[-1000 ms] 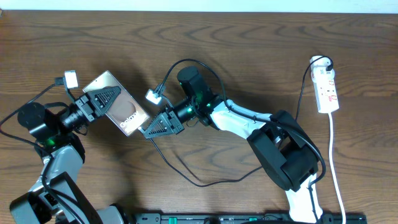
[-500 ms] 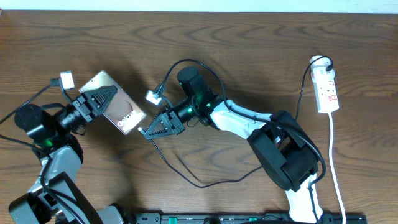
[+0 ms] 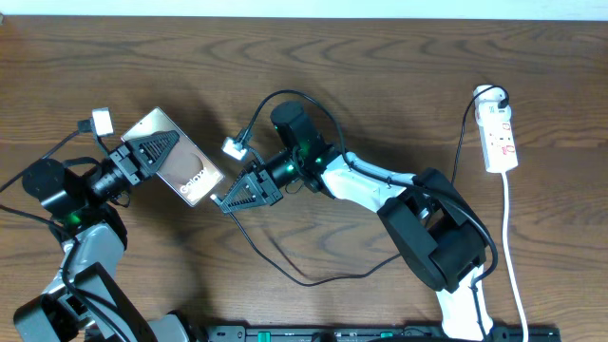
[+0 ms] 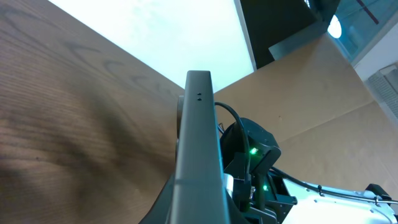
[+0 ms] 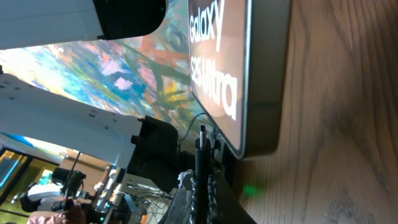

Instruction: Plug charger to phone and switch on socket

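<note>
Zero steps done: left gripper (image 3: 155, 150) clamps brownish-silver phone (image 3: 185, 171), table (image 3: 380, 57) left; right gripper (image 3: 228, 198) pinches thin black charger cable (image 3: 313, 279), plug tip (image 5: 201, 134) just beside phone edge, not inserted. White oblong socket (image 3: 500, 138) untouched, far right.

Glossy phone (image 3: 193, 173) tilted; black charger (image 5: 201, 155) tip apparently just beside its end; white socket (image 3: 500, 138) well apart.

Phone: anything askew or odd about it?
Nothing damaged. The phone isn't lying flat: the left gripper holds it angled and apparently lifted, while the right gripper holds the charger tip just short of its edge.
</note>
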`<state>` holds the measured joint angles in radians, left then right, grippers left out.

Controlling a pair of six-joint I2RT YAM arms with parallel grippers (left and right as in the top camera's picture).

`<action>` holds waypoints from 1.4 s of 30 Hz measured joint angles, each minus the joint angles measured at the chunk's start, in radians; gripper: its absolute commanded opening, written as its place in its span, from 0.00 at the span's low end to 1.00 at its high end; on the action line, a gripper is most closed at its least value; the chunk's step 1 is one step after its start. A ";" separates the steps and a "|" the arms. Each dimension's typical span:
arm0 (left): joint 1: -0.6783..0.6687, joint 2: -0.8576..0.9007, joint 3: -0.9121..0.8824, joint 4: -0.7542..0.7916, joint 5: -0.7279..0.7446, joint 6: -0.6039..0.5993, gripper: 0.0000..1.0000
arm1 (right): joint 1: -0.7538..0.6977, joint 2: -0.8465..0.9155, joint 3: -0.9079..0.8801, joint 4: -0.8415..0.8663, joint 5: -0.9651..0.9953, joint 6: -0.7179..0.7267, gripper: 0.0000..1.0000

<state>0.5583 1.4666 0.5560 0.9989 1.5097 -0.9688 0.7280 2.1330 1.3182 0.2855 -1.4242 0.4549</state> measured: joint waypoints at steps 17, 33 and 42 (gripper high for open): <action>-0.019 0.000 0.000 0.000 0.009 0.000 0.07 | 0.001 0.000 0.000 0.001 0.001 0.000 0.01; -0.020 0.000 0.000 0.000 0.028 -0.003 0.07 | 0.001 0.000 0.000 0.003 0.001 0.000 0.01; -0.019 0.000 0.002 0.000 0.029 -0.003 0.08 | 0.001 0.000 0.000 0.009 0.003 0.002 0.01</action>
<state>0.5388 1.4666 0.5579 0.9993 1.5391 -0.9718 0.7288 2.1330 1.3182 0.2947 -1.4208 0.4564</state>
